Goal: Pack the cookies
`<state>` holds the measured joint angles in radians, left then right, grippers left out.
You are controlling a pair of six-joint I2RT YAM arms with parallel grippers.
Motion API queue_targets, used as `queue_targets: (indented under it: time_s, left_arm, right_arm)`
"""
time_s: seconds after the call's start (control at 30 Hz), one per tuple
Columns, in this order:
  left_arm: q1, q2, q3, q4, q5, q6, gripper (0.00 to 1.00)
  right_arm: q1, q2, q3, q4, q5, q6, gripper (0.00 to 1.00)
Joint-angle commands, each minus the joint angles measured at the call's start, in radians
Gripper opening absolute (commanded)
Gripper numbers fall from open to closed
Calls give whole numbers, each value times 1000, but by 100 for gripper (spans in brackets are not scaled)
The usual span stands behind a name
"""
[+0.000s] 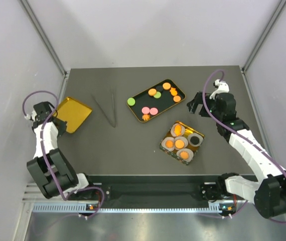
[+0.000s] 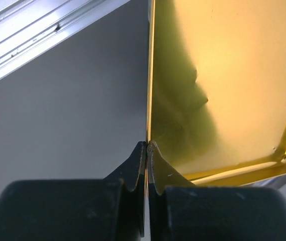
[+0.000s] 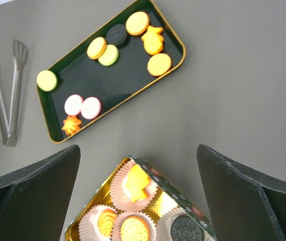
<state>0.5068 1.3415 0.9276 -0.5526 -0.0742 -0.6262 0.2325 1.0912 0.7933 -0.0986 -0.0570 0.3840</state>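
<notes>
Several cookies, orange (image 1: 166, 86), pink (image 1: 149, 110) and green (image 1: 131, 101), lie on a dark gold-rimmed tray (image 1: 165, 100). In the right wrist view the same tray (image 3: 123, 83) sits above a patterned tin (image 3: 173, 196). The tin holds cookies (image 3: 135, 185) in white paper cups. My right gripper (image 1: 194, 104) hangs open between tray and tin, with nothing between its fingers (image 3: 42, 175). My left gripper (image 1: 57, 119) is at the far left, shut (image 2: 147, 145) on the thin edge of a gold lid (image 2: 228, 75).
Metal tongs (image 1: 108, 108) lie between the gold lid (image 1: 75, 114) and the tray. The tin (image 1: 190, 128) sits near the table's middle right. White walls close in both sides, with an aluminium rail (image 2: 37, 35) close to the lid.
</notes>
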Motion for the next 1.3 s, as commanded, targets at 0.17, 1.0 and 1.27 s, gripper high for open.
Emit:
queue_targets:
  time_s: [0.17, 1.0, 1.27]
  left_arm:
    - [-225, -159, 68, 10, -1, 28, 0]
    - [-1154, -15, 163, 212, -107, -40, 0]
    - [-1205, 8, 157, 309, -76, -53, 0]
  right_arm:
    - [-15, 22, 24, 91, -212, -10, 100]
    - [5, 164, -12, 364, -558, 147, 100]
    - [5, 188, -6, 364, -561, 162, 100]
